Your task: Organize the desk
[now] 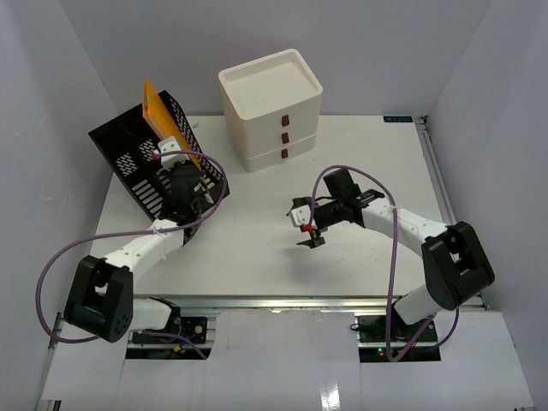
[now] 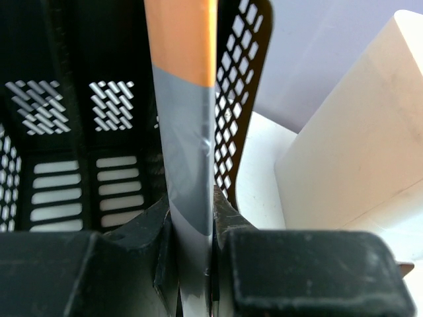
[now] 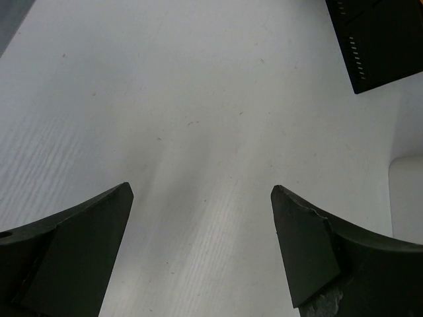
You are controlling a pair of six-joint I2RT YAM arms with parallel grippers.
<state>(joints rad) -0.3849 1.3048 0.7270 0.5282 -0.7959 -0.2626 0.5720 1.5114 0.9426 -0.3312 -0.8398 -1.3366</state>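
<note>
The white desk [image 1: 257,261] shows in the top view, with a metal rail along its front edge. My left gripper [image 1: 181,163] is shut on a thin flat folder [image 1: 158,111], orange with a grey lower part, held on edge inside a black mesh file organizer [image 1: 137,154] at the back left. In the left wrist view my left gripper [image 2: 192,224] pinches the folder [image 2: 185,99] in front of the organizer's wall [image 2: 79,132]. My right gripper [image 1: 311,237] is open and empty above the middle of the desk, as the right wrist view [image 3: 200,191] shows over bare desk [image 3: 165,99].
A cream three-drawer box [image 1: 272,107] stands at the back centre, close to the right of the organizer; it also shows in the left wrist view [image 2: 357,152]. A corner of the organizer [image 3: 380,39] shows in the right wrist view. White walls enclose three sides.
</note>
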